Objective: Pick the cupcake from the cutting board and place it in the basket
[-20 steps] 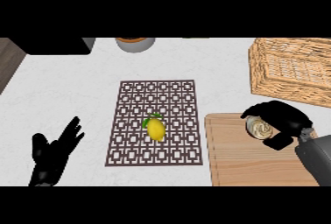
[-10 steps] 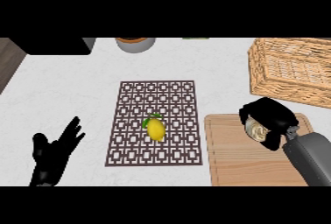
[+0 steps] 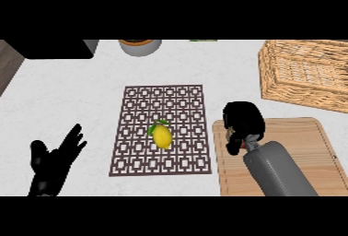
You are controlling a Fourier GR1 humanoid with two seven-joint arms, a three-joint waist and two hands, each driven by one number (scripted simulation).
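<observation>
Resting open w/ fingers up at lower left is the left hand point(image 3: 55, 159), right hand point(image 3: 242, 123) curled over the cutting board point(image 3: 306, 152) w/ cupcake hidden, prob. inside it, basket point(image 3: 307, 73) beyond.

You can't see the cupcake, hidden under the curled right hand point(image 3: 242, 120), and the basket point(image 3: 306, 73) runs off frame.
</observation>
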